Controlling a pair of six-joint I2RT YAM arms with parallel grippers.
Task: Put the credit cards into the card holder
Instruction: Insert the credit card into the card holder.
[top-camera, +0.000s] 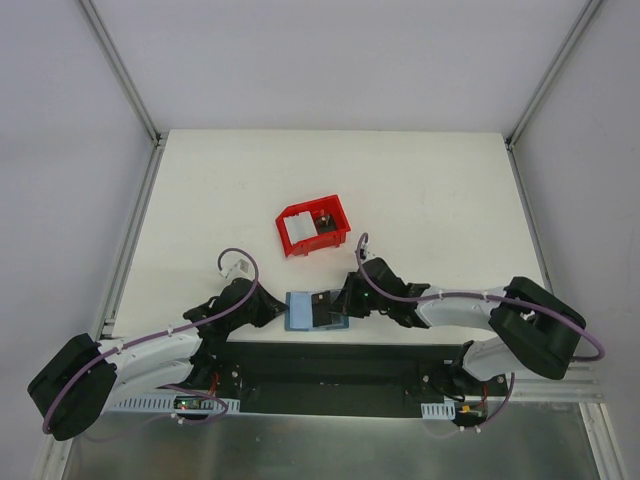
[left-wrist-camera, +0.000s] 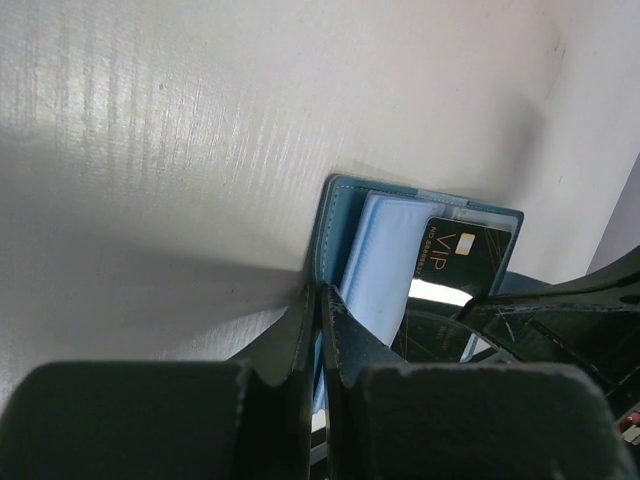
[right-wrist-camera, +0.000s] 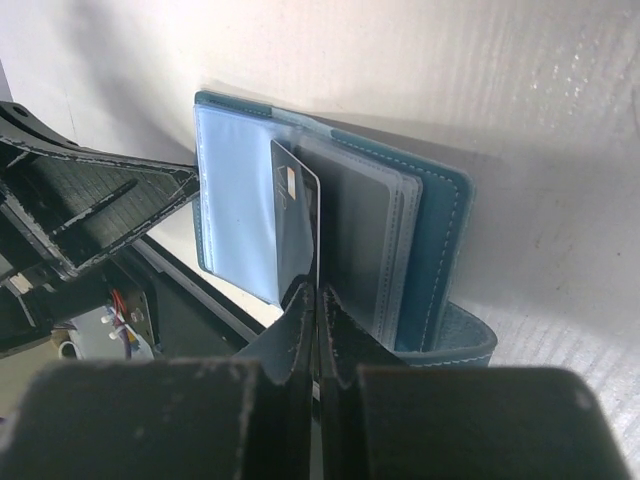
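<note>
Your left gripper (left-wrist-camera: 318, 335) clamped the open card holder (left-wrist-camera: 335, 225) by its edge; your right gripper (right-wrist-camera: 316, 325) clamped 1 dark credit card (right-wrist-camera: 295, 215), upright against it.

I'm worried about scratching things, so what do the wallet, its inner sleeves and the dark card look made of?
The wallet: teal leather or imitation leather, matte, with pale stitching along the edge. The inner sleeves: thin soft plastic, see-through and light blue. The dark card: probably rigid plastic, glossy, reflecting light, gold print.

Lab cell: white table (top-camera: 220, 200), blank walls (top-camera: 330, 60), aluminium frame posts (top-camera: 120, 65).
</note>
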